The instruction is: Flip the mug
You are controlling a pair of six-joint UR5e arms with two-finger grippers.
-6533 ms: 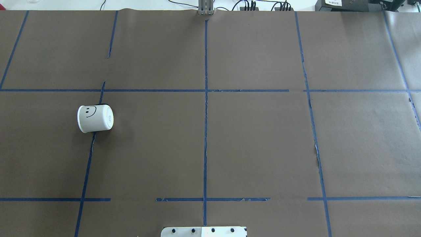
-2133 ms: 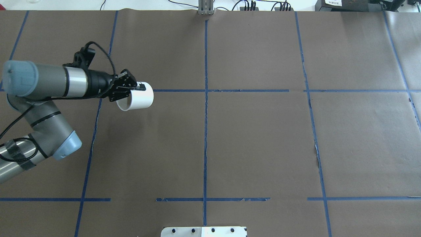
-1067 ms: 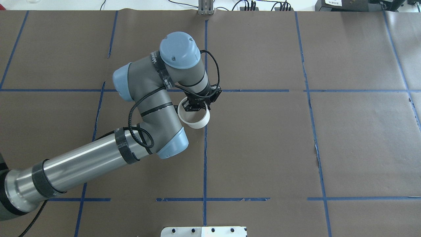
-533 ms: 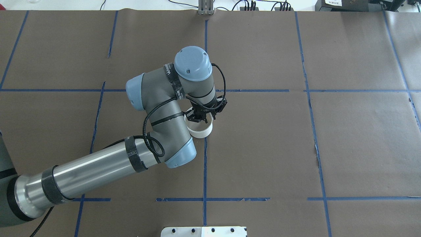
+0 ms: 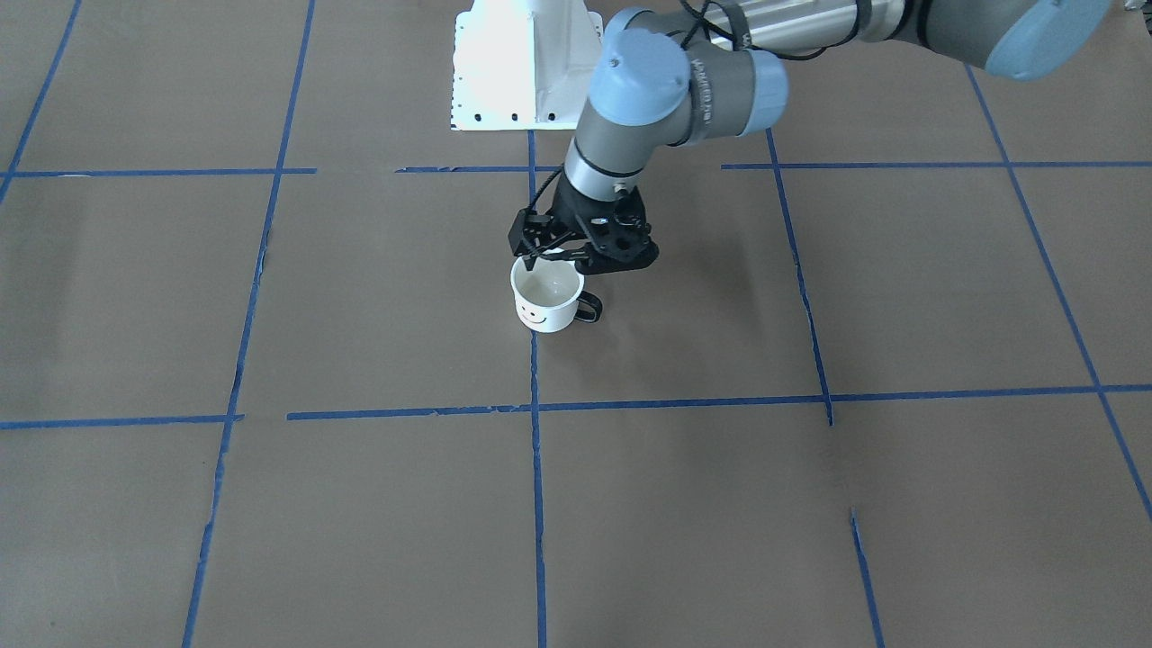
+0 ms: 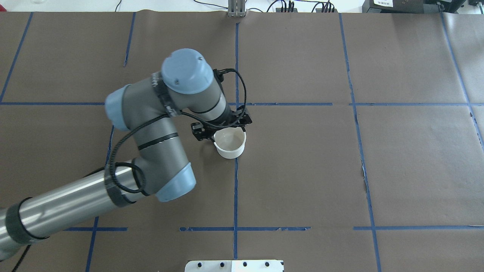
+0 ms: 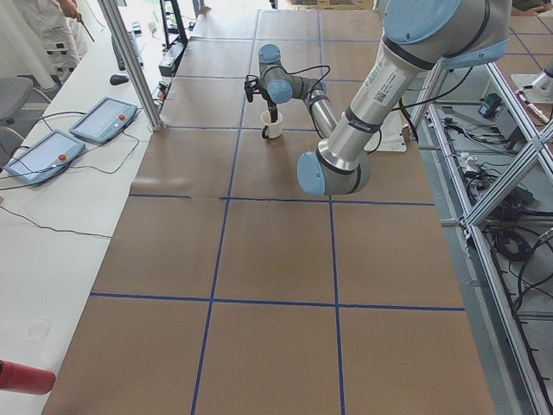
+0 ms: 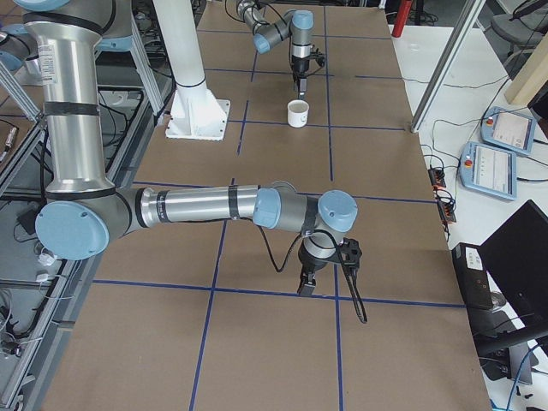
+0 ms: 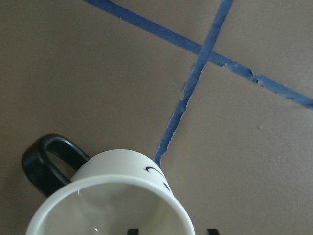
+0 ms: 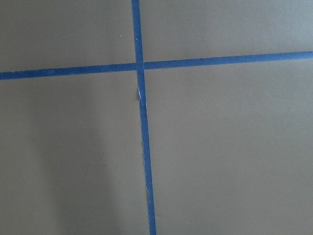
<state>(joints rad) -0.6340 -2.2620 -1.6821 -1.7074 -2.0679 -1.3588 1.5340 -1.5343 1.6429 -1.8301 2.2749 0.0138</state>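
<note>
We are finding the left gripper [image 5: 558, 263] with its jaws parted. In the wrist view its two dark fingertips [image 9: 130, 231] are straddling the rim of the mug [image 9: 112, 196], one inside the bowl and one outside, and they are set wider apart than the wall is thick, so they are pinching nothing.

The mug is standing upright, mouth up, around the middle of the tabletop [image 6: 302, 170], well away from every edge and corner. It is sitting right on the blue tape line [image 6: 236, 189] that runs from the robot's edge to the operators' edge. Its smiley is facing the operators' edge, and its black handle is pointing toward the edge on the robot's left. The left arm [image 6: 151, 124] is reaching in from the near left corner and bending down over the mug.

We are seeing the right gripper [image 8: 306, 287] only from the side camera. It is hanging finger-down well above the paper toward the tabletop's right-hand edge, over a crossing of tape lines. Its jaws are standing wide open.
</note>
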